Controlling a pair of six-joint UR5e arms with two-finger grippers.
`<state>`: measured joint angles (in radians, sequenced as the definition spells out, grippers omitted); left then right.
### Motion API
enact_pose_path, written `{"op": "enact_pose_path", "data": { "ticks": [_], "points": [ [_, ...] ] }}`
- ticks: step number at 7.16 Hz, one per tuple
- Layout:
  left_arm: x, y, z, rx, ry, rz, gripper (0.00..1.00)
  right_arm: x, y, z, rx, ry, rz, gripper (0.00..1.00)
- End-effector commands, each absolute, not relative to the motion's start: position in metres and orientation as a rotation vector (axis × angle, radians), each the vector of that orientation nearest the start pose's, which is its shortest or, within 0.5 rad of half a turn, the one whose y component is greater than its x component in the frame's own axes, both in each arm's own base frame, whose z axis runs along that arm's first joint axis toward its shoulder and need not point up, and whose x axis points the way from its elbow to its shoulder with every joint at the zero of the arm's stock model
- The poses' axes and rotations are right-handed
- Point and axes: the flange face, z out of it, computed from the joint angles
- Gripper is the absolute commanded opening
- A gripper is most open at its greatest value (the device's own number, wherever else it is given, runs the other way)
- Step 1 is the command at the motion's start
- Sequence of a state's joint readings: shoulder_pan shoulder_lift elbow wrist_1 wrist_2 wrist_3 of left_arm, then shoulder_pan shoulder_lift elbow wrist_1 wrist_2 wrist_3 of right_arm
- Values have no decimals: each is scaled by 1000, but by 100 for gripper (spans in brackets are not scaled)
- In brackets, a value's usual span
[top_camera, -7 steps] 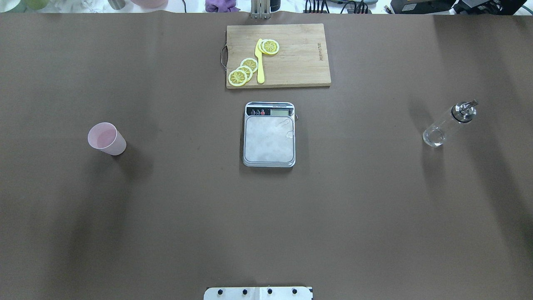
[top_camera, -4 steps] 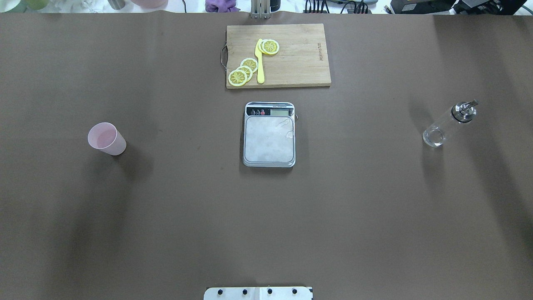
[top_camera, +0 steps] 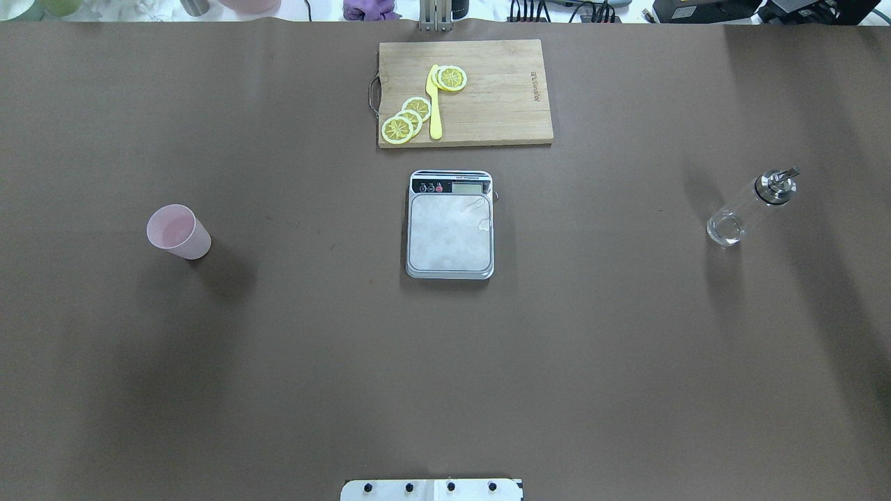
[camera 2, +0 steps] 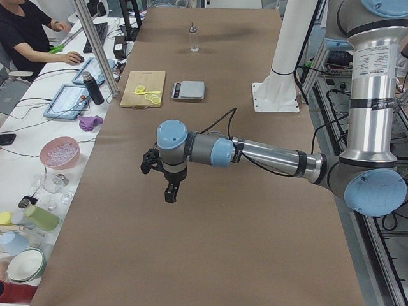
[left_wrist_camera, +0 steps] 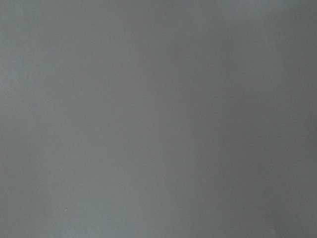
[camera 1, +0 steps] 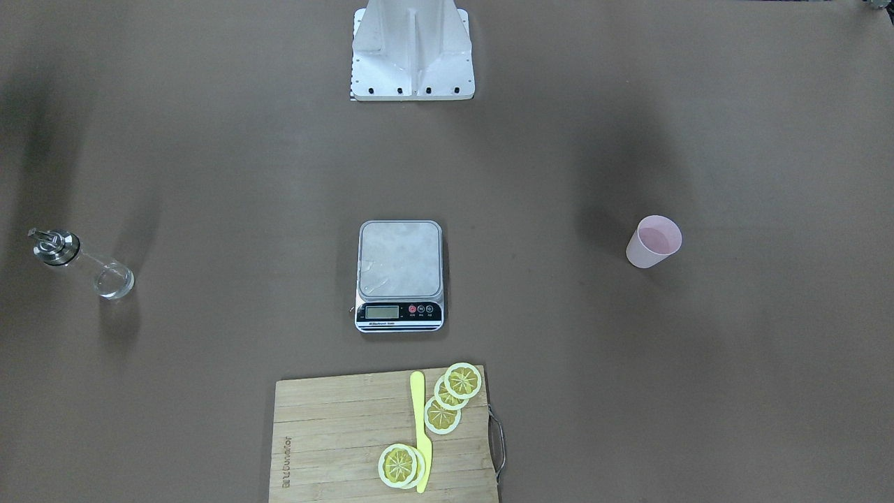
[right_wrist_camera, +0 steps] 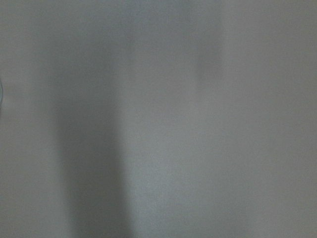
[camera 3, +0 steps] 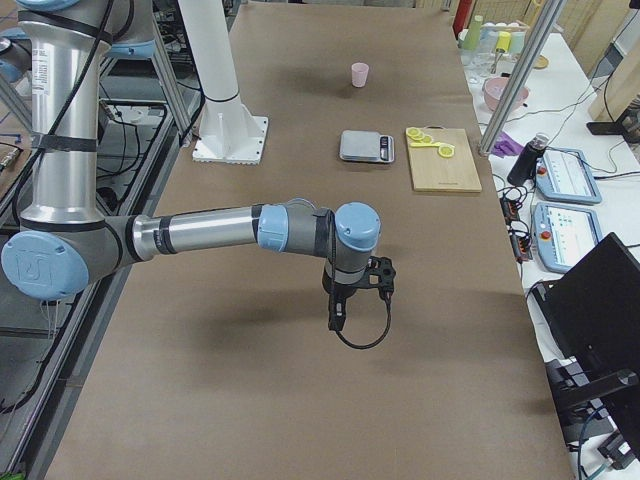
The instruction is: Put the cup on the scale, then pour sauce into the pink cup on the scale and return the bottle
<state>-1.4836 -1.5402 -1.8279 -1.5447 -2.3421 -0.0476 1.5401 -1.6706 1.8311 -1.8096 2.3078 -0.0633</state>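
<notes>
change: overhead view shows no shift over the last second. The cup, scale and bottle are all in the same spots, and no arm has entered that view.
cup (top_camera: 178, 232): upright on the desk (top_camera: 445, 390), on the robot's left side, well apart from the scale. Looks empty.
scale (top_camera: 450, 226): mid-desk with its platform bare and the display strip on the far side from the robot. A few smears or droplets on the steel.
bottle (top_camera: 750, 207): stands on the desk on the robot's right, well apart from the scale, with the metal spout on top. Cannot tell the sauce level, as the liquid is too clear.
left hand (camera 2: 169, 197): hangs over bare desk, fingers pointing down, nothing in it. It shows only in the side view, so I cannot tell whether the fingers are apart or together.
right hand (camera 3: 335, 320): same story, over bare desk on its own side and carrying nothing. Finger state cannot be told.
wrist cams: both show only blank desk surface, with no target in frame.
clutter: cutting board (top_camera: 501, 97) beyond the scale holds lemon slices (top_camera: 407, 118) and a yellow knife (top_camera: 435, 111). Not in the cup's direct path to the scale.
meaning: my read is that the task hasn't started. Step one (cup onto scale) is still open.
next: left arm probably has to travel to the cup and grip its wall.
risk: the cup is light and tapered, so it would be easy to tip or squeeze out of the grip.
</notes>
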Motion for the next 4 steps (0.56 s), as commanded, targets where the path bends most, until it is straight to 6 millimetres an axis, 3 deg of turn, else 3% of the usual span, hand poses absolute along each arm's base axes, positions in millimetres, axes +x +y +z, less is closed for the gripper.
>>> {"op": "enact_pose_path", "data": {
  "ticks": [1, 3, 4],
  "points": [
    [33, -495, 471, 70, 838, -140, 99, 52, -442, 602, -55, -749, -63, 100],
    [127, -507, 408, -17, 887, -207, 99, 50, -440, 603, -60, -774, -57, 100],
    [170, -503, 398, -42, 907, -228, 98, 50, -441, 604, -59, -771, -60, 100]
  ]
}}
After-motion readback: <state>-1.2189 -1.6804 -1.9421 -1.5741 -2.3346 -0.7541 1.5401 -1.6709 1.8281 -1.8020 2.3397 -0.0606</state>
